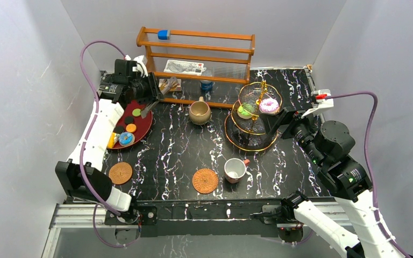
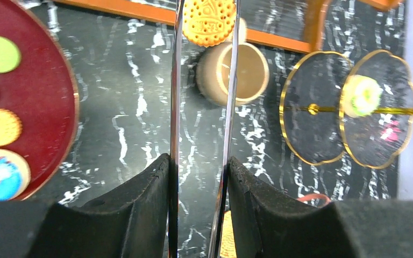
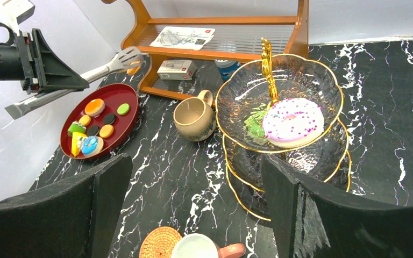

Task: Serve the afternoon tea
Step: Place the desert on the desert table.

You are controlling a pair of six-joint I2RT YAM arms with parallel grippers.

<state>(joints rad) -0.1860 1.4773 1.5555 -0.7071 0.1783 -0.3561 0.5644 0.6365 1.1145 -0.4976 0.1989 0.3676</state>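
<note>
Steel tongs point(image 3: 99, 70), clenched in the left gripper point(image 2: 199, 183), pinch an orange biscuit point(image 2: 209, 20) near the wooden rack point(image 3: 220, 20). Right gripper point(image 3: 196, 172) stands released, facing the tiered glass stand point(image 3: 306, 80).

No legible text anywhere. Print on white sheet point(image 3: 184, 36), on wooden rack point(image 3: 303, 27) shelf: too small to read. Embossed marks on orange biscuit point(image 2: 209, 20) and label on small box point(image 3: 176, 69): blurred.

Plain pale walls point(image 1: 32, 80) are enclosing a black white-veined table point(image 1: 183, 145), with a wooden rack point(image 1: 199, 57) standing along its far edge.
</note>
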